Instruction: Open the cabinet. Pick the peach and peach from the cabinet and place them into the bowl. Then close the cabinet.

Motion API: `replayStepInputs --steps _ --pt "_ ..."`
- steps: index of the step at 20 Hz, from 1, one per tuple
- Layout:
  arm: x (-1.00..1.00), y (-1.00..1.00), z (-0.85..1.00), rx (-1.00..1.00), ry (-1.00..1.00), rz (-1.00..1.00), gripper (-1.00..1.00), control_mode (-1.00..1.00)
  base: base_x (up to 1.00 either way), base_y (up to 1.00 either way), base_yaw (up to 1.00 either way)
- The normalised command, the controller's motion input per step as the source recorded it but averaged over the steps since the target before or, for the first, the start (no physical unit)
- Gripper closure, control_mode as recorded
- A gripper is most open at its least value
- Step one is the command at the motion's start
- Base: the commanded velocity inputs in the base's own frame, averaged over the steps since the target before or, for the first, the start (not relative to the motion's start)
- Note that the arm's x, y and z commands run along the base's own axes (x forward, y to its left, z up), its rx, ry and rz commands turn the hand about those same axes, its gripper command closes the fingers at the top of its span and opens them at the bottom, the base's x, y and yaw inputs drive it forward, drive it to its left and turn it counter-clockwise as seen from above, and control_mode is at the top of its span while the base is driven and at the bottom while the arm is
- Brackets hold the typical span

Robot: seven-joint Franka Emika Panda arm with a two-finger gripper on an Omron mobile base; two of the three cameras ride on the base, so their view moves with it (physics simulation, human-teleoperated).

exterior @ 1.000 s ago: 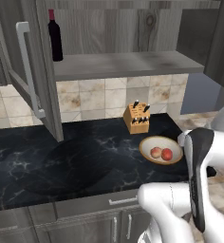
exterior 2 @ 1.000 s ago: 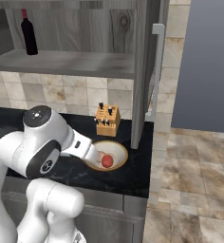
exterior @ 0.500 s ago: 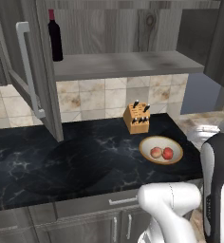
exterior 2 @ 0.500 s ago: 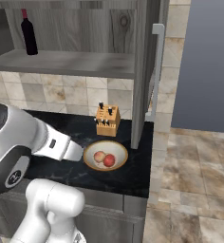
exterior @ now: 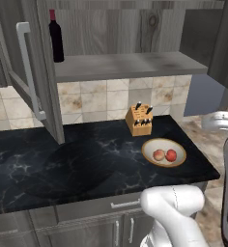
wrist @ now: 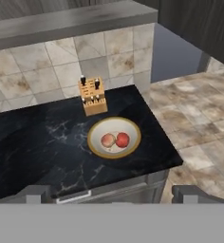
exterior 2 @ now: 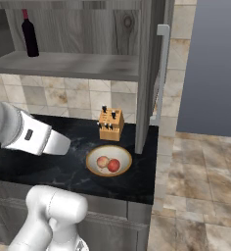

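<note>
At the bottom edge of the hand view, the gripper [wrist: 112,193] hangs high above the counter with its two grey fingertips [wrist: 35,193] spread as wide as they go, holding nothing and touching nothing. Below and beyond it lies the black marble countertop [wrist: 42,142]. Near the counter's right end sits the bowl [wrist: 114,137], tan-rimmed and cream inside. Both peaches rest in it, touching side by side: the paler peach [wrist: 107,140] and the red-orange peach [wrist: 123,139]. Just behind the bowl, against the tiled backsplash [exterior: 101,99], stands a wooden knife block [wrist: 92,96] with dark handles sticking up. Above the counter, the cabinet [exterior: 121,65] is open. Its left door [exterior: 36,72] swings out toward the viewer, with its long silver bar handle [exterior: 29,72] showing, and its right door [exterior 2: 149,68] also stands out from the frame. On the left of the cabinet shelf stands a dark wine bottle [exterior: 56,36] with a red cap.
</note>
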Motion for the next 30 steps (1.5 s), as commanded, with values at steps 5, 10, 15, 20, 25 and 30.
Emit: replayStepInputs --steps 5,10,15,20,25,30 --pt "-0.58 0.0 0.44 0.03 0.0 0.0 -1.0 -1.0 0.0 0.0 0.0" --pt "-0.4 -0.01 0.33 0.06 -0.01 0.0 -1.0 -1.0 0.0 0.0 0.0" --pt "-0.27 -0.22 0.2 0.13 0.0 0.0 -1.0 -1.0 0.0 0.0 0.0" --pt "-0.03 -0.47 0.07 0.16 -0.07 0.0 -1.0 -1.0 0.0 0.0 0.0" --pt "-0.09 -0.47 0.08 0.14 -0.11 0.0 -1.0 -1.0 0.0 0.0 0.0" --pt "-0.06 -0.43 0.04 0.11 -0.11 0.0 -1.0 -1.0 0.0 0.0 0.0"
